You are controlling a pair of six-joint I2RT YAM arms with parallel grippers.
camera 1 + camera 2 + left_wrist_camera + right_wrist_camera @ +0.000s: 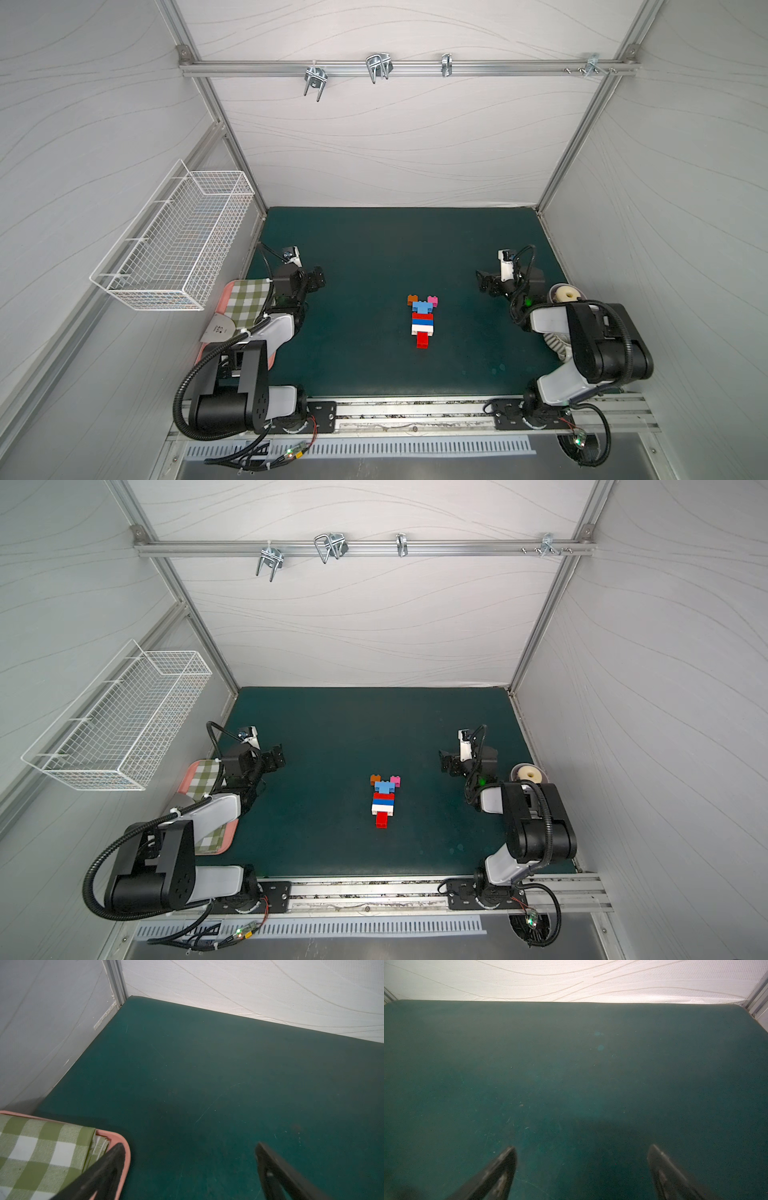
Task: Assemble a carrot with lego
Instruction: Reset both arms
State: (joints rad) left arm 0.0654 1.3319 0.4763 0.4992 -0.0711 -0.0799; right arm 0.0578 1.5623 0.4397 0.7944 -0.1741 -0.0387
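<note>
The carrot lies flat in the middle of the green mat in both top views. It is a tapering stack of joined lego: a red tip nearest the front, then white, red and blue layers, with a small orange brick and a small pink brick at the wide far end. My left gripper is open and empty, well to the carrot's left. My right gripper is open and empty, well to its right. Neither wrist view shows the carrot.
A pink tray with a green checked cloth sits at the mat's left edge under the left arm. A spool of white tape sits by the right arm. A white wire basket hangs on the left wall.
</note>
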